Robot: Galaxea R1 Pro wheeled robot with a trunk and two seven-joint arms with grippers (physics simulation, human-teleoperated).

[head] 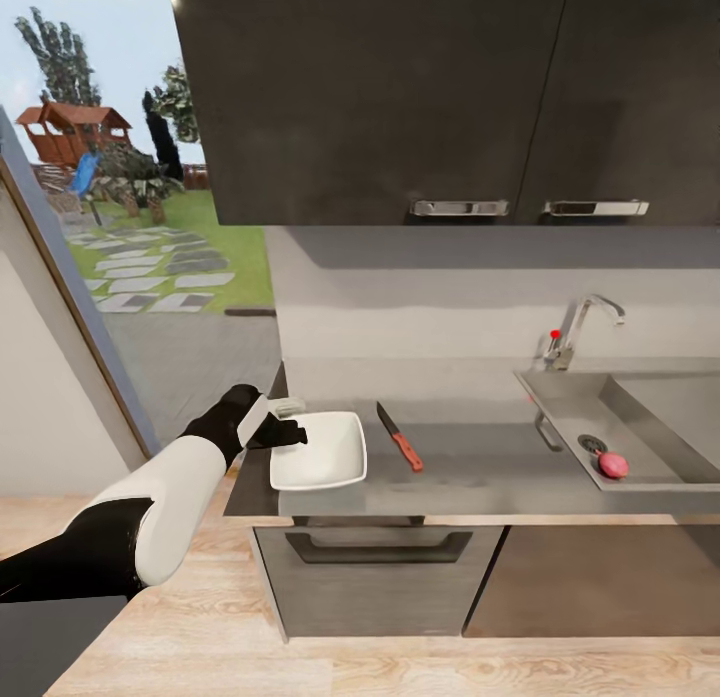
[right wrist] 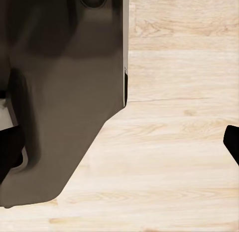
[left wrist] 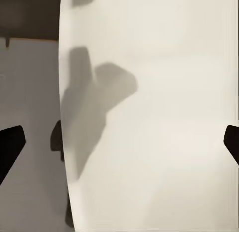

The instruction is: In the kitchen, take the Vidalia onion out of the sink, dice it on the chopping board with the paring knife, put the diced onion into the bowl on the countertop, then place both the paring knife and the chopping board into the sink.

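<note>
In the head view the left arm enters from the lower left of the frame and rises diagonally toward the centre, its white forearm shell giving way to a black wrist. The left gripper sits at the left edge of the bowl, its dark fingers pointing right over the bowl's far-left rim; whether they touch the rim I cannot tell. In the left wrist view the two black fingertips stand far apart at opposite edges of the frame, so the jaws are spread wide, and the white bowl lies between them with the fingers' shadow cast across it.

The bowl rests on the grey countertop at its left end, just left of centre in the frame. Just beside it to the right lies the paring knife — blade pointing up-left toward the backsplash, red-orange handle toward the counter's front edge — apart from the bowl. At the right of the frame is the sink, with the chrome tap behind it. The onion, a pinkish-red lump, lies in the basin beside the round drain.

In the right wrist view the right gripper hangs over the light wood floor beside a dark robot part; its dark fingertips sit at opposite frame edges — jaws wide, nothing between them.
</note>
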